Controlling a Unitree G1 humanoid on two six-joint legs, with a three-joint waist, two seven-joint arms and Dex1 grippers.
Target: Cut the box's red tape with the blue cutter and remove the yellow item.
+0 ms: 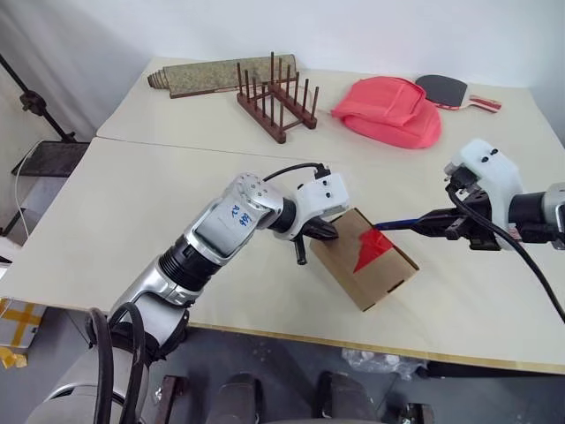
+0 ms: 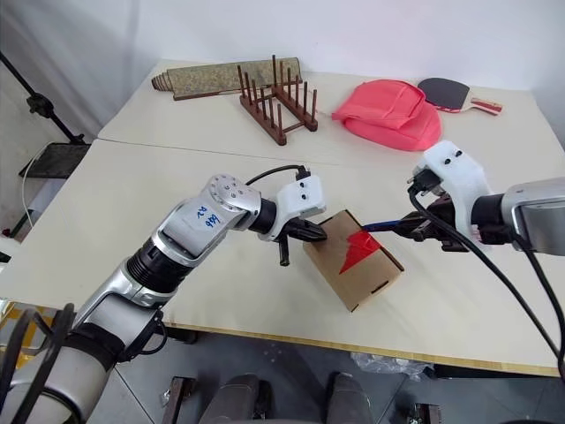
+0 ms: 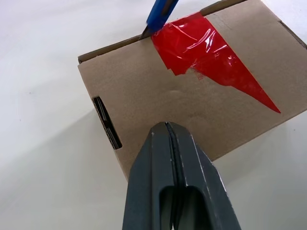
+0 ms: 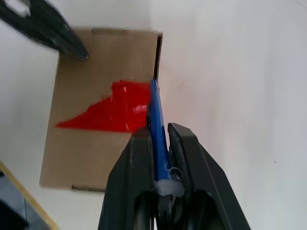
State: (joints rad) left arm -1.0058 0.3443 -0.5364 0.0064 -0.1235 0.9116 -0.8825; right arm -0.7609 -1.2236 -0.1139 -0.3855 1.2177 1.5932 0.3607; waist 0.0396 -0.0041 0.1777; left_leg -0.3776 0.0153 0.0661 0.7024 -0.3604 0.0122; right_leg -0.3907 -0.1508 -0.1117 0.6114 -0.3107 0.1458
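The brown cardboard box [image 1: 340, 258] lies closed and askew near the table's front edge. A ragged strip of red tape [image 1: 374, 246] crosses its top. My left gripper [image 1: 328, 233] is shut with nothing in it, and its tip [image 3: 166, 125] rests at the box's left top edge. From the right, my right gripper [image 1: 439, 221] is shut on the blue cutter [image 1: 399, 224]. The cutter's tip [image 3: 149, 29] meets the tape at the box's far top edge. The yellow item is at the far left, below the table.
At the back of the table stand a wooden peg rack [image 1: 275, 97], a rolled mat [image 1: 212, 77], a pink-red fabric bag [image 1: 388, 110] and a table-tennis paddle [image 1: 450, 90]. The table's front edge [image 1: 353, 340] runs just below the box.
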